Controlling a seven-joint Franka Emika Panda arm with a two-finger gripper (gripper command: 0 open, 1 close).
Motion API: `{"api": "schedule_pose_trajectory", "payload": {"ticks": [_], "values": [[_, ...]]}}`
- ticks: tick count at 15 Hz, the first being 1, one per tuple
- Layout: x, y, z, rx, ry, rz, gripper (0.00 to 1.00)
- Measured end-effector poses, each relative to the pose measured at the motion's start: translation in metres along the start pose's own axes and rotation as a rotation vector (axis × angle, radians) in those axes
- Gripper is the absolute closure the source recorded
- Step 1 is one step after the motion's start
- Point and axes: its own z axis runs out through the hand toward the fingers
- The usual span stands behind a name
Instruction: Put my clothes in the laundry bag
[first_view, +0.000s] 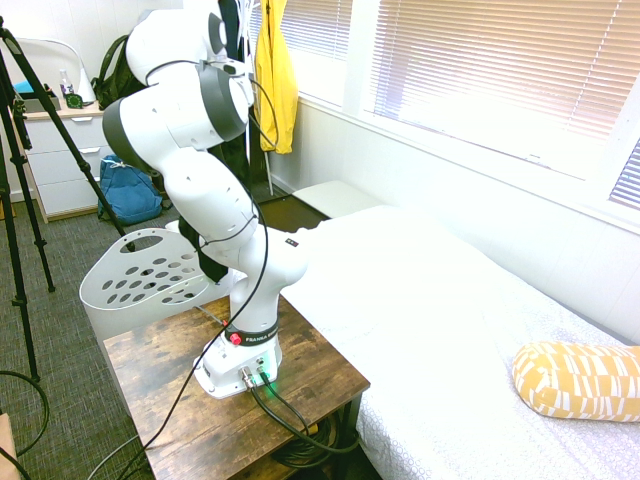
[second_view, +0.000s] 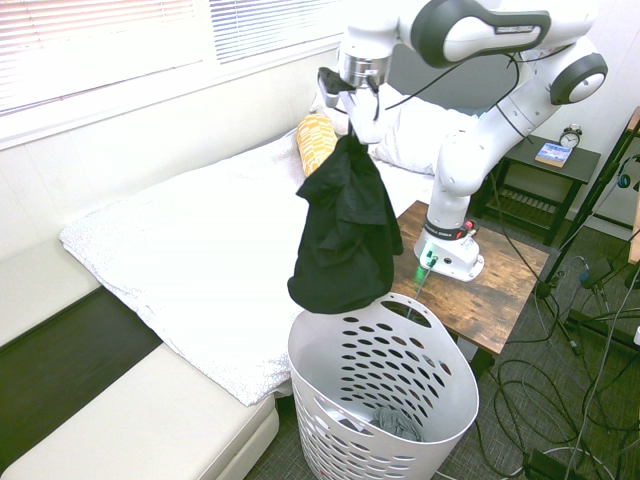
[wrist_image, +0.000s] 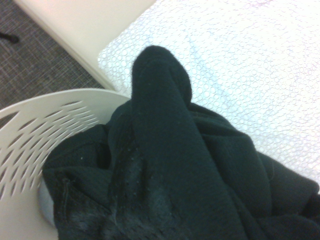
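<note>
My gripper (second_view: 356, 122) is shut on the top of the black garment (second_view: 344, 232), which hangs in a long bunch below it. The garment's lower end is level with the far rim of the white laundry basket (second_view: 317, 400), at the bed-side edge of its opening. In the wrist view the black garment (wrist_image: 170, 170) fills the middle, with the basket wall (wrist_image: 30, 140) beside it. In the first exterior view the basket (first_view: 140, 280) stands on the floor behind the arm, and a bit of the garment (first_view: 208, 262) shows past the arm.
Grey fabric (second_view: 397, 424) lies in the basket's bottom. The white bed (second_view: 180, 250) with a yellow patterned pillow (second_view: 316, 140) is beside the basket. A wooden table (second_view: 500, 295) bears the arm. A yellow jacket (first_view: 272, 70) hangs by the window, with a blue backpack (first_view: 128, 190) on the floor.
</note>
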Motion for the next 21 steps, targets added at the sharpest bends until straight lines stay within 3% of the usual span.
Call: {"api": "schedule_pose_trajectory", "payload": {"ticks": [4, 8, 9, 12, 16, 21], "values": [[-0.108, -0.034, 0.013, -0.021, -0.063, -0.114, 1.00], [-0.162, -0.069, 0.108, -0.098, -0.174, -0.147, 1.00], [-0.165, -0.070, 0.121, -0.112, -0.190, -0.147, 0.00], [-0.145, -0.068, 0.126, -0.100, -0.236, -0.140, 0.00], [-0.151, -0.050, 0.197, -0.132, -0.275, -0.138, 0.00], [-0.152, -0.052, 0.199, -0.120, -0.280, -0.145, 0.00]]}}
